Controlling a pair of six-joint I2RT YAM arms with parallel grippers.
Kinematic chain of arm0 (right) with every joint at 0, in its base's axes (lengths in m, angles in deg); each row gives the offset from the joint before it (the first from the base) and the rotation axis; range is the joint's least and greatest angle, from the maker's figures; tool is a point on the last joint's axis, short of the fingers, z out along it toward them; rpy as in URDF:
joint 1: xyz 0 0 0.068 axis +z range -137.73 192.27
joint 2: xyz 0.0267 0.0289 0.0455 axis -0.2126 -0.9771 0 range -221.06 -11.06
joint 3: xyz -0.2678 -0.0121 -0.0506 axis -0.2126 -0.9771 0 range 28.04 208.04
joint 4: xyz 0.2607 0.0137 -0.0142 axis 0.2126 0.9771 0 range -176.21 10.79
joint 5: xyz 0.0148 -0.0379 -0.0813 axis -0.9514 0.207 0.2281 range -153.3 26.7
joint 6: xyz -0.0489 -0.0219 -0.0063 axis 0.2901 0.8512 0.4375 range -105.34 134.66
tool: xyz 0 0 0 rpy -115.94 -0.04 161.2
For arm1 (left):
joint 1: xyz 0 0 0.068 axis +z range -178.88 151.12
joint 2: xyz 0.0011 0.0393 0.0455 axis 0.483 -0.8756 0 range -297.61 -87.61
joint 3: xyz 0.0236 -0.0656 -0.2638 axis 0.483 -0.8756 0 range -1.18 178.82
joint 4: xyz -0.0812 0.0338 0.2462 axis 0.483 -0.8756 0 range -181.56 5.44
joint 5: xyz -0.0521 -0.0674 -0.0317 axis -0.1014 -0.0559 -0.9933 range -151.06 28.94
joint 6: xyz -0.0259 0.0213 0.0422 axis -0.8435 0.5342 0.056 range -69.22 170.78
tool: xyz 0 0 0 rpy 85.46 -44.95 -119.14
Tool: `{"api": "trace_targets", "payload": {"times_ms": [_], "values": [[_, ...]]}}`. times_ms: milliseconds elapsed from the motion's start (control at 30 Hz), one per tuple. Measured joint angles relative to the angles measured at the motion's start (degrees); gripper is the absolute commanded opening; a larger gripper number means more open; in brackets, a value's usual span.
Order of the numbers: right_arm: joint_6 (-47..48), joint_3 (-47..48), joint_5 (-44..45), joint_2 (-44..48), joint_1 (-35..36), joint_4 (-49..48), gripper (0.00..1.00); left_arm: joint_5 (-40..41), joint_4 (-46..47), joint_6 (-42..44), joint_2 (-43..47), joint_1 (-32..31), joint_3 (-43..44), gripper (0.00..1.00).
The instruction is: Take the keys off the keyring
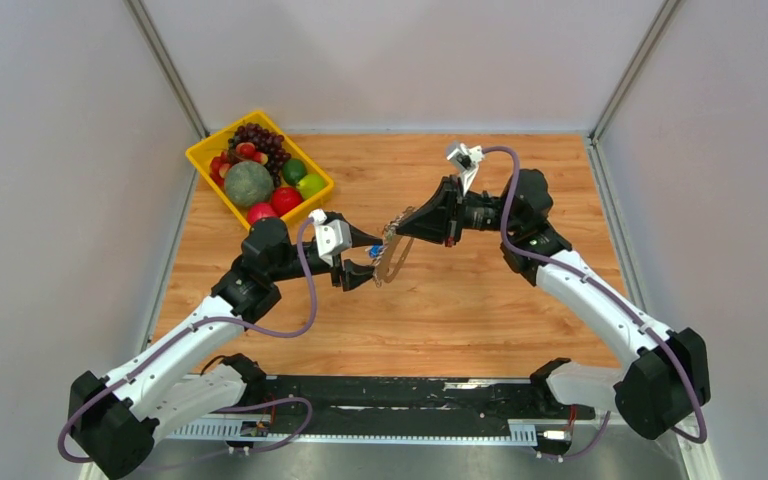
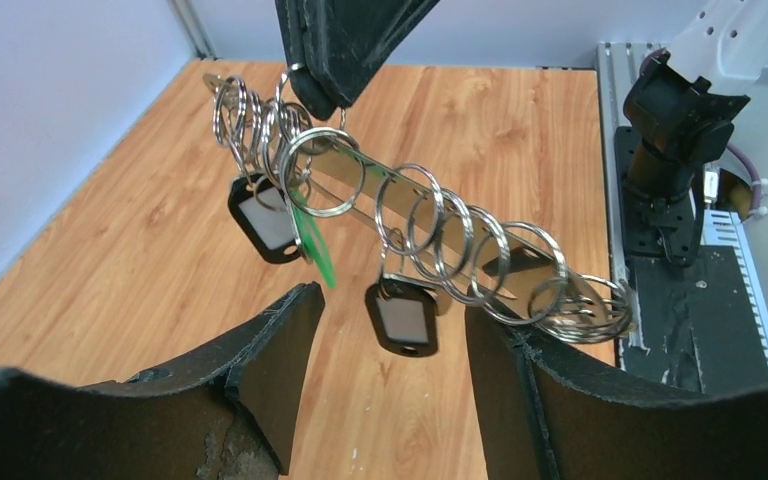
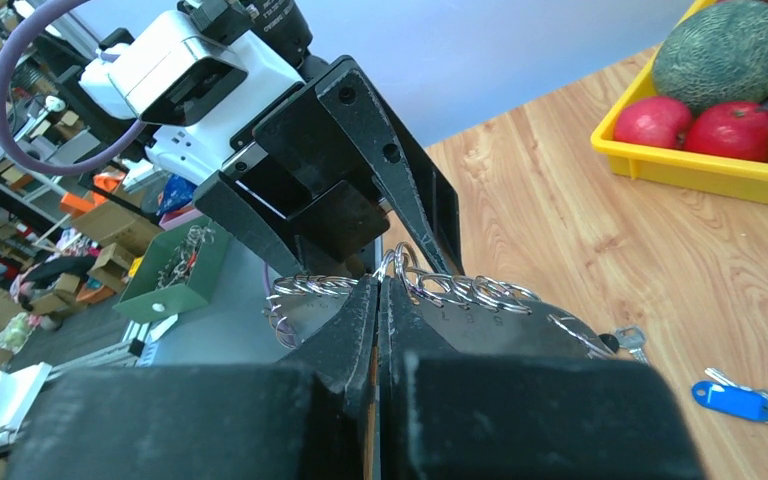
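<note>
Right end effector [image 3: 381,290] clenches the keyring [image 1: 393,252]; left end effector [image 2: 392,305] (jaws apart) should next pinch the dangling black tag [image 2: 401,322].

keys [image 1: 392,256] too small to tell apart from above, keyring [image 3: 397,262] partly hidden behind right pincer [image 3: 380,287]

Silver split rings [image 2: 460,240], black tags [image 2: 403,318] with grey windows, one translucent green tag [image 2: 315,250]; blue tag [image 3: 730,398] on the orange-brown wood-grain tabletop [image 2: 140,260]; yellow tray [image 3: 700,175]
</note>
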Motion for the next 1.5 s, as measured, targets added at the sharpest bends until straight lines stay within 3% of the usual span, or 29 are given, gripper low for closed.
{"api": "trace_targets", "payload": {"times_ms": [333, 500, 833, 1200, 1300, 1433, 1500], "values": [[0.02, 1.7, 0.5, -1.62, 2.64, 0.04, 0.0, -0.35, 0.35, -0.28, 0.0, 0.0, 0.0, 0.48], [0.68, 2.08, 2.05, -1.6, 2.78, 0.33, 0.0, -0.72, 0.33, -0.37, 0.0, 0.0, 0.0, 0.29], [2.43, 2.14, 6.12, 0.52, 2.78, 1.64, 0.0, -0.9, -0.76, 0.52, 0.0, 0.0, 0.68, 0.02], [5.49, -0.33, 8.94, 3.5, 2.78, 4.44, 0.01, 5.09, -4.55, 3.98, 0.28, 0.0, 1.6, 0.0], [6.54, -3.32, 9.73, 3.5, 2.78, 5.22, 0.13, 6.49, -5.79, 4.98, 0.31, 0.0, 1.62, 0.0], [7.69, -6.12, 11.13, 3.04, 2.78, 7.26, 0.55, 7.67, -7.54, 6.12, 0.28, 0.0, 1.62, 0.0], [8.94, -6.78, 11.91, 2.34, 2.78, 7.89, 0.61, 7.65, -8.63, 6.4, 0.11, 0.0, 1.62, 0.0]]}}
